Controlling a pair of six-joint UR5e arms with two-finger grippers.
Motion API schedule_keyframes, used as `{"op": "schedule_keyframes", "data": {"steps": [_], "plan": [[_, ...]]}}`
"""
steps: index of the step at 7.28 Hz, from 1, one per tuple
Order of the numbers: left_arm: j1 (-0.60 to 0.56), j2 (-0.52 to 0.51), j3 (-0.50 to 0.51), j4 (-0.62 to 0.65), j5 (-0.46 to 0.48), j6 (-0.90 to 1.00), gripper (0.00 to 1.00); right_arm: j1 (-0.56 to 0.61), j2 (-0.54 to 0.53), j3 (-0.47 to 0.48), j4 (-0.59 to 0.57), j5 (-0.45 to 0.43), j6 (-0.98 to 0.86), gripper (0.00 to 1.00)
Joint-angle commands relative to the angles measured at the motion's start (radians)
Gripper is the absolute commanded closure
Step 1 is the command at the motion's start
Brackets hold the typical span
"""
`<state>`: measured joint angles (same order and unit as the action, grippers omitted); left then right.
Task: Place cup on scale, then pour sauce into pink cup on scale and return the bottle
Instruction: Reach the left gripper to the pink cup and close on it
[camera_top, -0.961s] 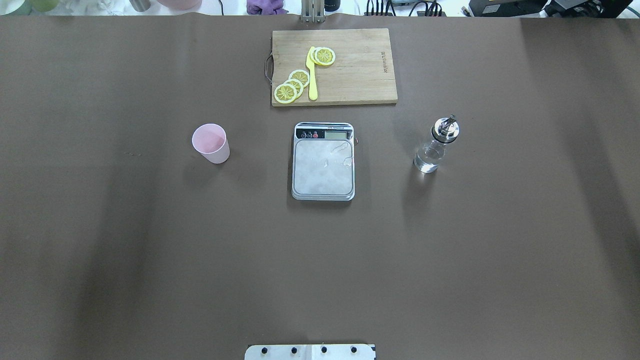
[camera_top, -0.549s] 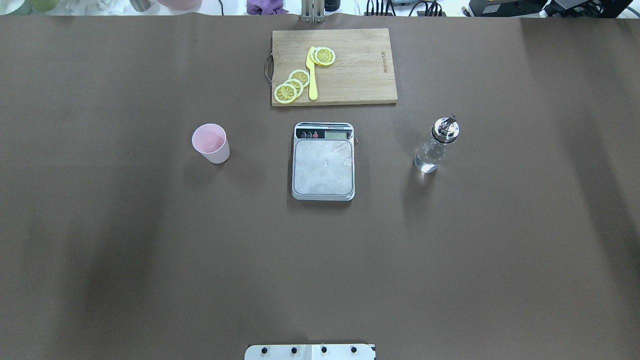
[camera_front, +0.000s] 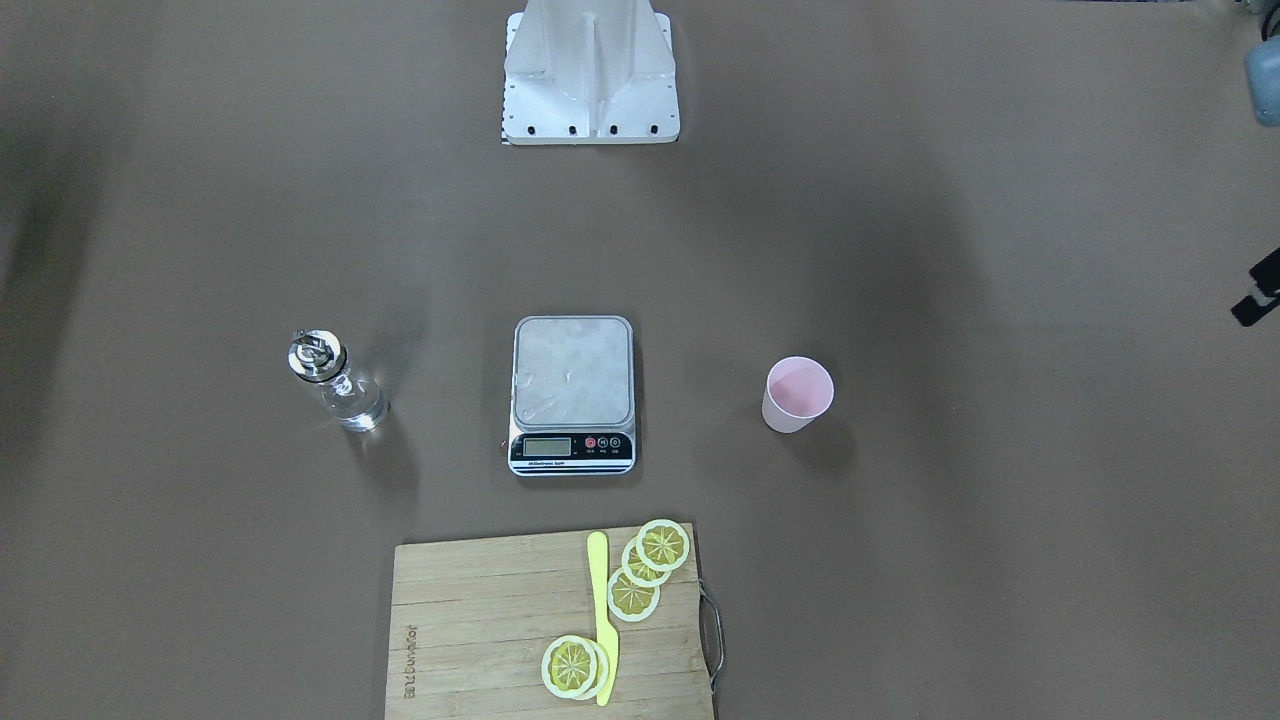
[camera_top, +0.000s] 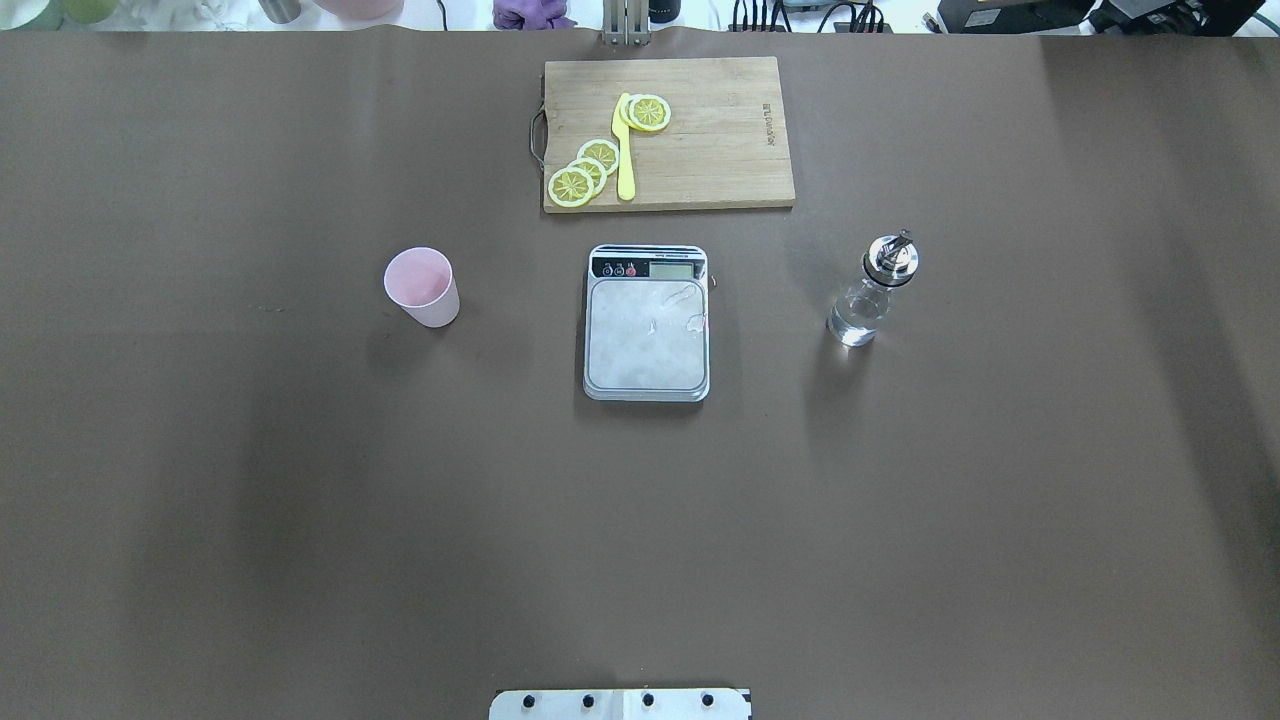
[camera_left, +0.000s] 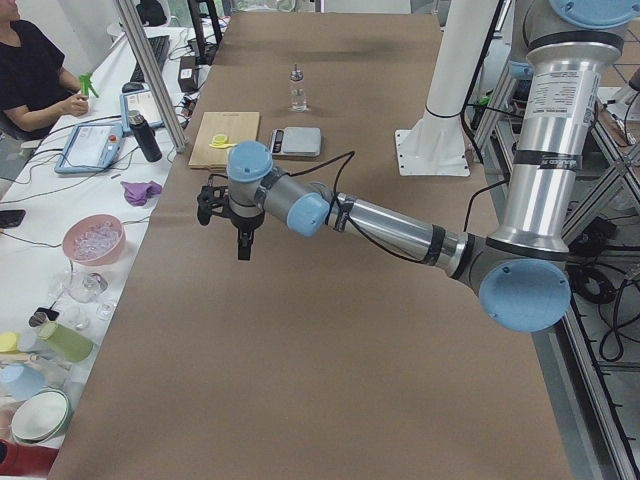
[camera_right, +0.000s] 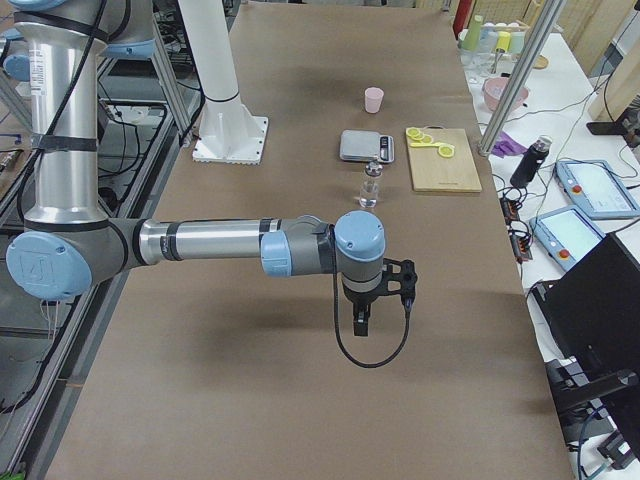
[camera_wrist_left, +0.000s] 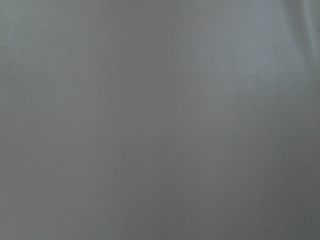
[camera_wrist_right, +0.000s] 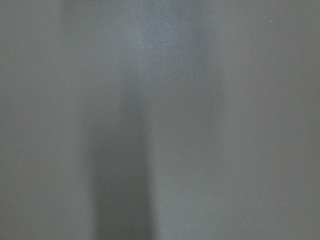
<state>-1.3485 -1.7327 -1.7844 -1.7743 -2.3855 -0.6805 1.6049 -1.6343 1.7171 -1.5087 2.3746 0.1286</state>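
The pale pink cup (camera_top: 423, 286) stands upright on the brown table, left of the scale (camera_top: 647, 335), whose silver plate is bare. The clear glass bottle (camera_top: 866, 305) with its silver spout cap stands right of the scale, with clear sauce (camera_top: 852, 325) in its lower part. Neither gripper shows in the overhead view. My left gripper (camera_left: 243, 240) hangs above the table well short of the cup; I cannot tell whether it is open or shut. My right gripper (camera_right: 363, 322) hangs above the table short of the bottle (camera_right: 371, 184); I cannot tell its state either. Both wrist views show only tabletop.
A wooden cutting board (camera_top: 720, 130) lies behind the scale, with lemon slices (camera_top: 585, 170) and a yellow knife (camera_top: 625, 160) on it. The robot's base plate (camera_top: 620, 704) is at the near edge. A side bench with bowls and bottles (camera_left: 95, 240) runs along the far edge.
Nothing on the table has moved. Only the faint shadows on its left side have shifted slightly.
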Motion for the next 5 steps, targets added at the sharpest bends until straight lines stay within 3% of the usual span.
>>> {"op": "schedule_keyframes", "data": {"steps": [1, 3, 5], "plan": [[0.218, -0.117, -0.088, 0.096, 0.09, -0.369, 0.03, -0.003, -0.009, -0.008, 0.011, 0.0, 0.002, 0.0], [0.441, -0.163, -0.079, 0.087, 0.291, -0.559, 0.03, -0.005, -0.007, -0.011, 0.01, -0.003, -0.009, 0.0], [0.549, -0.233, -0.028, 0.072, 0.371, -0.657, 0.03, -0.009, -0.007, -0.013, 0.008, 0.002, 0.0, 0.0]]}}
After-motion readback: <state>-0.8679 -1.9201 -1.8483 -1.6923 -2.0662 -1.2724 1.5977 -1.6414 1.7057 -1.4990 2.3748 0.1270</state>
